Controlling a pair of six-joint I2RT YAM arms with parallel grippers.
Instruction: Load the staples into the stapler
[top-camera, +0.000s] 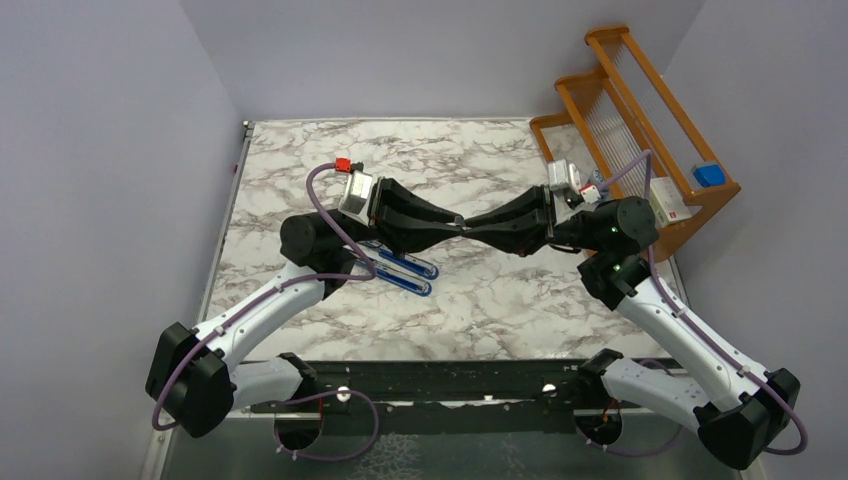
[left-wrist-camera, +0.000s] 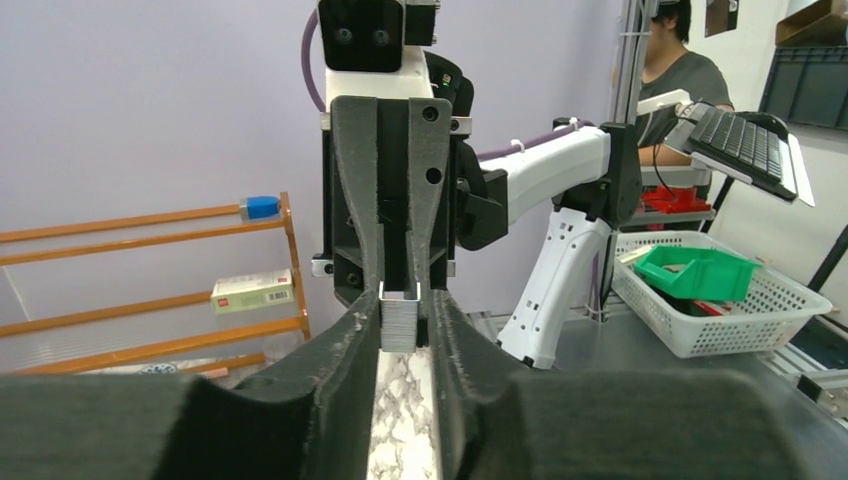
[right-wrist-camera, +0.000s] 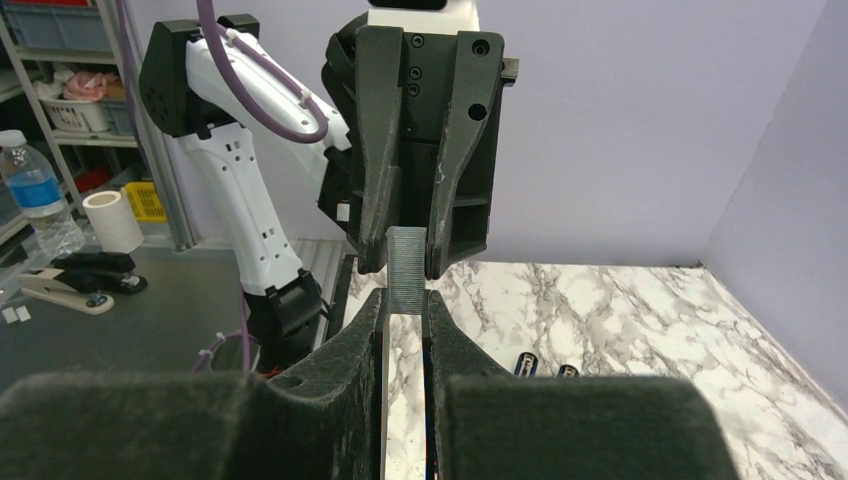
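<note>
A short silvery strip of staples (top-camera: 465, 222) hangs in the air over the middle of the marble table, where both grippers meet tip to tip. My right gripper (right-wrist-camera: 405, 312) is shut on the strip (right-wrist-camera: 406, 268). My left gripper (left-wrist-camera: 402, 322) straddles the other end of the strip (left-wrist-camera: 400, 322). One finger touches it and a thin gap shows at the other. Two blue staplers lie side by side on the table under the left arm. Their ends (right-wrist-camera: 545, 366) peek out in the right wrist view. The white staples box (top-camera: 668, 205) rests on the rack.
An orange wooden rack (top-camera: 640, 110) stands at the back right corner and carries a small blue block (top-camera: 709, 174). Purple walls close in the table (top-camera: 330, 160) on three sides. Off the table stands a white basket (left-wrist-camera: 720, 310).
</note>
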